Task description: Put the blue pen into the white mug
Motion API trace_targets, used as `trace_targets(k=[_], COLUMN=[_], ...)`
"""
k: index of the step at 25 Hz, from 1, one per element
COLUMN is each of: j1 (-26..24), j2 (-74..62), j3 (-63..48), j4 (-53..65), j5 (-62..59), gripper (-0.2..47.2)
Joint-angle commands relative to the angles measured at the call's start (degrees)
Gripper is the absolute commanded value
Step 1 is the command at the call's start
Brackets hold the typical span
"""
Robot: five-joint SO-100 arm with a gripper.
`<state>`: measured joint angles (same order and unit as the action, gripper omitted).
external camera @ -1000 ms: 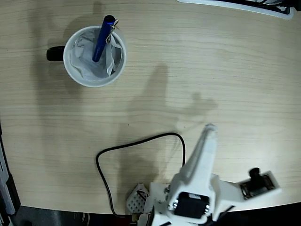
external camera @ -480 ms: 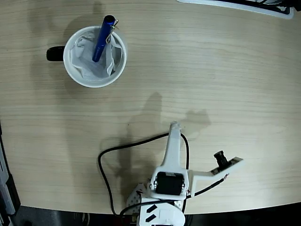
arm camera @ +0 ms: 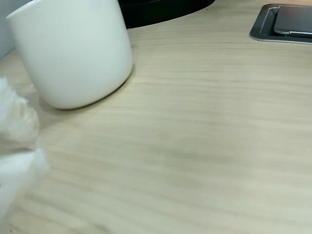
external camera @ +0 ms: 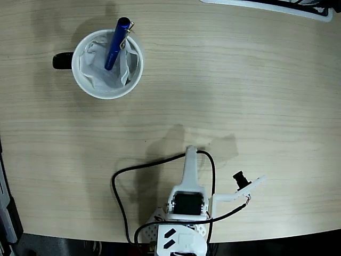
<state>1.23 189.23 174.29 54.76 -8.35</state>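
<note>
Trailing beside the folded arm (external camera: 189, 197), a black cable (external camera: 120, 197) loops.

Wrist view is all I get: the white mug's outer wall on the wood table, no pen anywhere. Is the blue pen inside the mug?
Observer: Yes. In the fixed view the blue pen stands tilted in the white mug, with its clip end leaning over the rim at the top of the picture.
Operator: Anything else in the mug?
Observer: Crumpled white paper lines the inside, and the pen's lower end rests in it.
Operator: Where is the end effector relative to it?
Observer: The end effector is near the picture's bottom edge, well apart from the mug, beside a black cable. It is shut.
</note>
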Motion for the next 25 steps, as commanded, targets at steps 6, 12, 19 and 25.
trace_targets(k=[6,12,19,25], j1=[0.62,0.70,2.64,2.64], j2=[3.87,3.87,3.87,3.87], j3=[-0.53,-1.76,-3.08,-3.08], j4=[3.52,8.70,13.80,14.68], j5=[1.14,4.31,7.47,7.47], gripper=[0.0,0.0,0.0,0.0])
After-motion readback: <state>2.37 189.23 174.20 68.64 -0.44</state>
